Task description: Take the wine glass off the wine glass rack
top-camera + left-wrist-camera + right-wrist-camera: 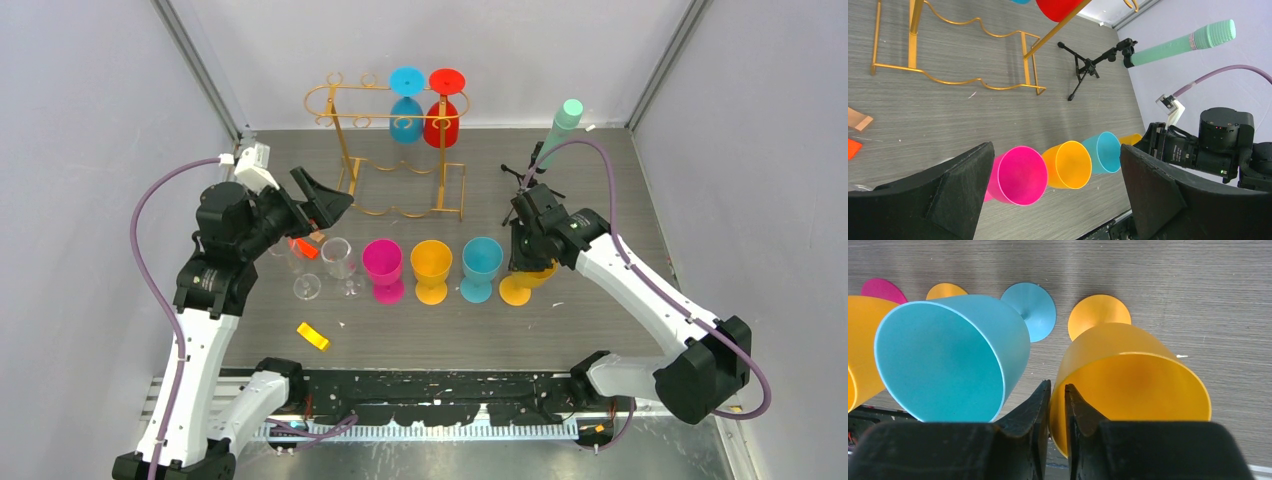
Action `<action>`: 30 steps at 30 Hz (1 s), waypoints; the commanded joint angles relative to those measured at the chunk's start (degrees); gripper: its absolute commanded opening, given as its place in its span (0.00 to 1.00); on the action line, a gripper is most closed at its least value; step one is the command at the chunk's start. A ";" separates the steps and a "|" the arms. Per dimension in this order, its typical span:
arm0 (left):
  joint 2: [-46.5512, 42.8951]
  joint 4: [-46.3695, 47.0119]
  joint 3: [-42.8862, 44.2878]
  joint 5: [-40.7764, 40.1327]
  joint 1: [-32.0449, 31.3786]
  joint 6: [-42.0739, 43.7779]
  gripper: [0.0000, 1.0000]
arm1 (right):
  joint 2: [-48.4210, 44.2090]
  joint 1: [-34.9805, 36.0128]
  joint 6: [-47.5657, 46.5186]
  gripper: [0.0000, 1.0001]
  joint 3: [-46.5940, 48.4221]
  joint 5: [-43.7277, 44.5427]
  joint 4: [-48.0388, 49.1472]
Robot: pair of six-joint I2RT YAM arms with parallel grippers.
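Observation:
The gold wine glass rack stands at the back of the table, with a blue wine glass and a red wine glass hanging upside down from its top rail. An orange wine glass stands tilted on the table at the right end of a row. My right gripper straddles its rim with the jaws a little apart, one finger inside the bowl and one outside. Left of the rack, my left gripper hangs wide open above the table with nothing in it. The left wrist view catches the rack's base and the red glass.
Pink, orange and teal glasses stand in the row, with two clear glasses to their left. A black tripod carrying a green cylinder stands at the back right. A small orange block lies near the front.

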 commanded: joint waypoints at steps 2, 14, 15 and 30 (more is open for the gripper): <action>-0.44 2.92 1.24 -0.11 0.22 -0.15 1.00 | -0.21 -0.25 -1.92 0.24 1.07 -1.81 1.36; 1.98 5.67 3.16 4.77 0.27 -1.38 1.00 | -4.12 -0.25 -2.81 0.41 5.58 -0.57 0.23; 2.29 6.04 3.35 4.85 0.27 -1.46 1.00 | -4.48 -0.23 -2.80 0.43 5.98 -0.36 0.22; 20.11 32.66 11.16 2.94 -5.04 -19.09 0.94 | -10.94 -0.22 0.12 0.39 4.03 0.16 7.24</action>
